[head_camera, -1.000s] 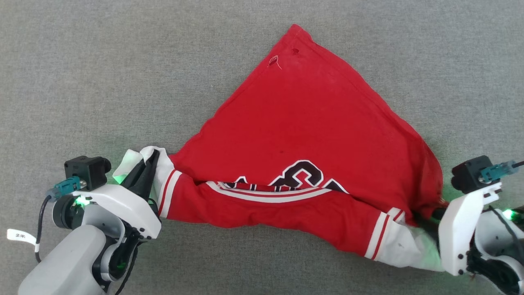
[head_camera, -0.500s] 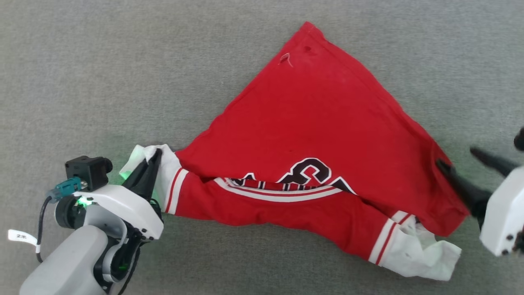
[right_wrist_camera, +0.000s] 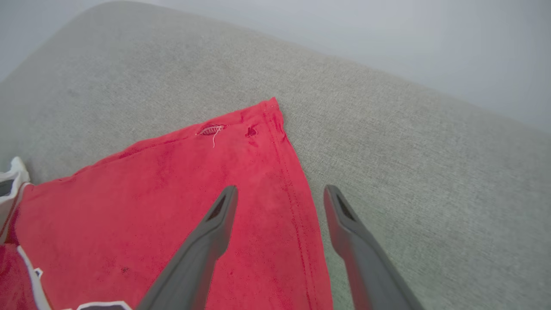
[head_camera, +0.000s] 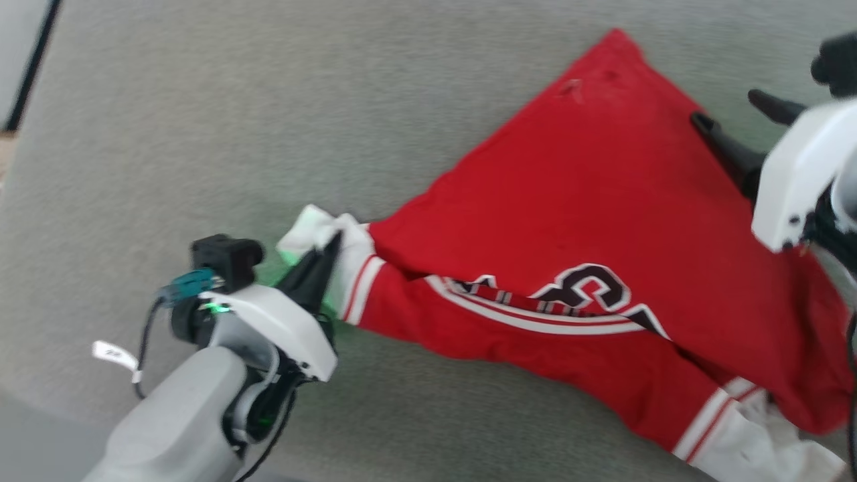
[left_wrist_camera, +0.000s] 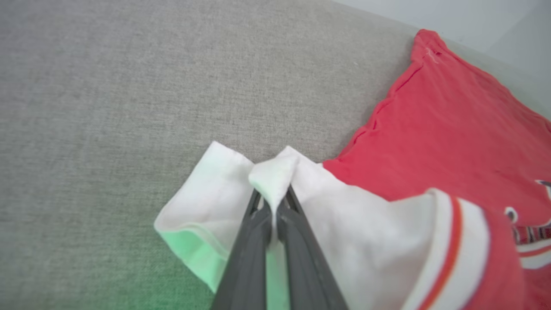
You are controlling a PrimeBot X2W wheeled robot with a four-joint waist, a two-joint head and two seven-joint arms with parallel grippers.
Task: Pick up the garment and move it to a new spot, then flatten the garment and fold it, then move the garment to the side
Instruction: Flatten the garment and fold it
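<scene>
The garment [head_camera: 589,221] is a red shirt lying in a rough triangle on the grey surface, with black lettering along its near fold. My left gripper [head_camera: 331,244] is shut on its white left sleeve end [left_wrist_camera: 275,172], and the cloth is pinched between the fingers [left_wrist_camera: 254,241]. My right gripper [head_camera: 726,110] hovers open over the garment's right hem, below the far corner. In the right wrist view the gripper [right_wrist_camera: 280,189] straddles that stitched hem [right_wrist_camera: 297,206] with nothing held. The other white sleeve end [head_camera: 756,448] lies loose at the lower right.
The grey fabric surface [head_camera: 201,134] stretches to the left and far side of the garment. Its left edge [head_camera: 27,87] shows at the upper left of the head view. The far edge [right_wrist_camera: 387,73] borders a pale background in the right wrist view.
My right gripper opened, let go of the right sleeve end and rose toward the garment's far corner. The head camera shifted, so the scene sits further right. The left grip is unchanged.
</scene>
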